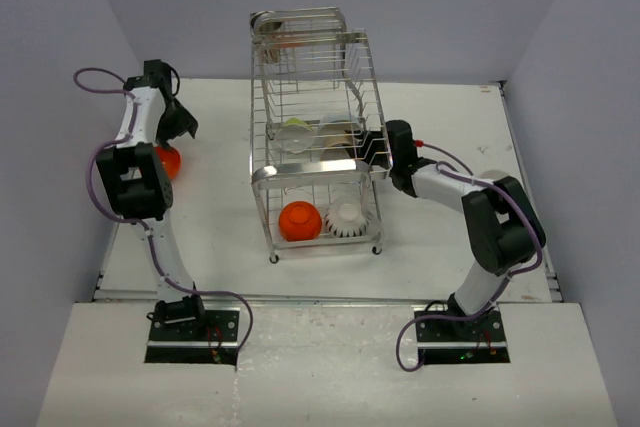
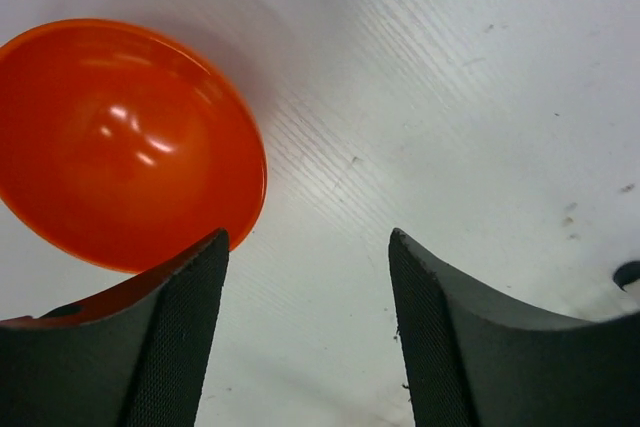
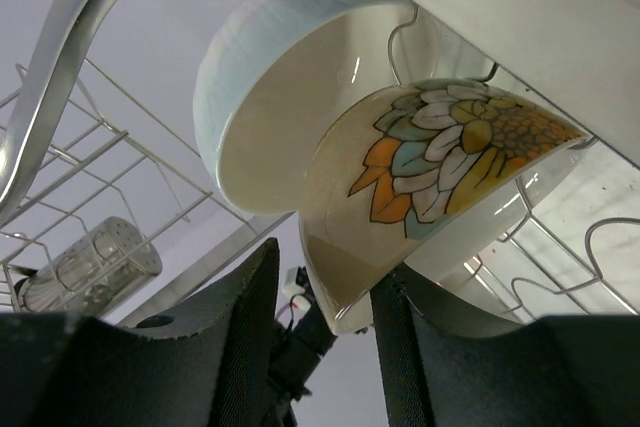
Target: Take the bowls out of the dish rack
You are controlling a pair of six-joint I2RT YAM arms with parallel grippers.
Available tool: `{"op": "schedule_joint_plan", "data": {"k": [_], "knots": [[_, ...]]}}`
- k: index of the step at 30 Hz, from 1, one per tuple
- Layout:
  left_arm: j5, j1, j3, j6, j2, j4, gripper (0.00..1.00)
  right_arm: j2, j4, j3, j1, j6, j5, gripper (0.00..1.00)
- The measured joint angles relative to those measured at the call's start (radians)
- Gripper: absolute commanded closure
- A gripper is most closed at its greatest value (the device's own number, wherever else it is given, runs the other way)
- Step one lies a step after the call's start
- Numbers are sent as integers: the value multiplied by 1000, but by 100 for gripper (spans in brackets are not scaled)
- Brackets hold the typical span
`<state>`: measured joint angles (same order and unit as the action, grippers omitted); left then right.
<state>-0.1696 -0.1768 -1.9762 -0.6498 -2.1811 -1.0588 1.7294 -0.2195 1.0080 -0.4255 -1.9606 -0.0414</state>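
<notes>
One orange bowl (image 2: 120,137) is out and sits on the white surface (image 2: 450,97), well to the left of the dish rack (image 1: 315,97). The left claw (image 2: 308,237) hangs just over it with its jaws apart and nothing between them. The bowl is glossy and smooth, and the surface is matt with fine ridges.

Most of the job looks undone. In the rack's lower tier, a second orange bowl (image 1: 299,220) stands beside a ribbed white bowl (image 1: 346,218), and several pale bowls lean in the upper tier. The rack is made of thin chrome wire with a flat, shiny front bar.

At the rack's right side, the right claw (image 3: 325,277) reaches into the upper tier. Its jaws stand apart around the rim of a flower-painted bowl (image 3: 450,147), with a gap showing, so it seems unclamped. This bowl is glazed cream and is nested against a plain pale bowl (image 3: 270,97).
</notes>
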Motion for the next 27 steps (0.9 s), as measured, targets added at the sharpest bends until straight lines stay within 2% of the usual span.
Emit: {"op": "schedule_joint_plan", "data": {"k": [8, 13, 23, 27], "knots": [[47, 0, 36, -14, 114, 31, 31, 8, -127, -76, -55, -22, 127, 60], [88, 0, 62, -21, 160, 54, 31, 48, -225, -85, -79, -28, 187, 64], [167, 0, 127, -21, 232, 117, 30, 86, -397, -115, -106, -52, 255, 99], [180, 0, 177, -21, 269, 158, 30, 93, -448, -135, -110, -53, 265, 100]]}}
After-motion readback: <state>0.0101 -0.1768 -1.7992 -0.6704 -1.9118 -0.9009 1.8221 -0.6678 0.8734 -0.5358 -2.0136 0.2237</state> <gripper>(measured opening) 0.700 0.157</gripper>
